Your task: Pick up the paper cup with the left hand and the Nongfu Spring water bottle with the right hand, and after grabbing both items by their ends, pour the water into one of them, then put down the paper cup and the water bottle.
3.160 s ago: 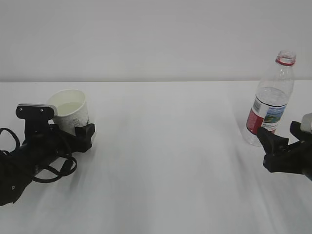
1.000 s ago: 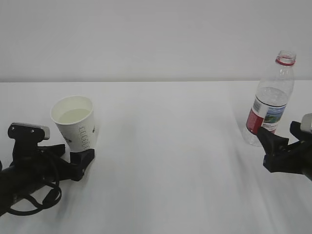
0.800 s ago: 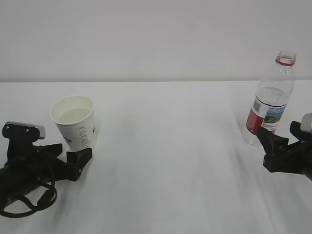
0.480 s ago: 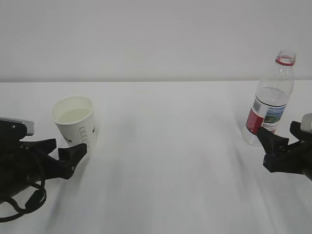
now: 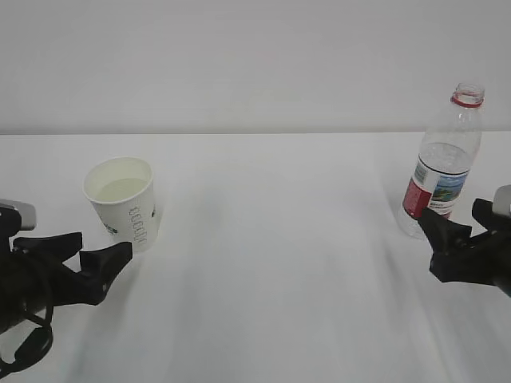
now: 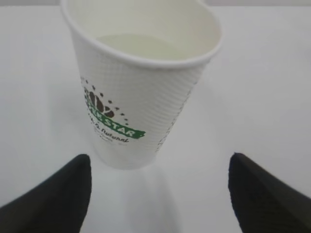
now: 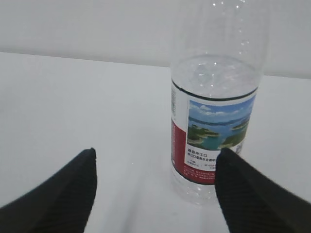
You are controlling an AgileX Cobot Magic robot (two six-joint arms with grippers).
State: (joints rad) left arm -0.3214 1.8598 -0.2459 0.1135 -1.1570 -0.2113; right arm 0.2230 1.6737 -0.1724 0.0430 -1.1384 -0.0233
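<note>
Now | left tool agape, empty, short of paper cup | right tool agape, empty

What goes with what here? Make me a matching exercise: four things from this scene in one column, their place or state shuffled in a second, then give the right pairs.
Column one:
1. paper cup
2. Nongfu Spring water bottle
3. left hand
4. right hand

Column two:
A. open, just in front of the bottle, not touching it
B. upright at the table's left, liquid inside
C. open, just short of the cup
D. upright at the table's right, cap off, partly full

Pairs: 1-B, 2-D, 3-C, 4-A
</note>
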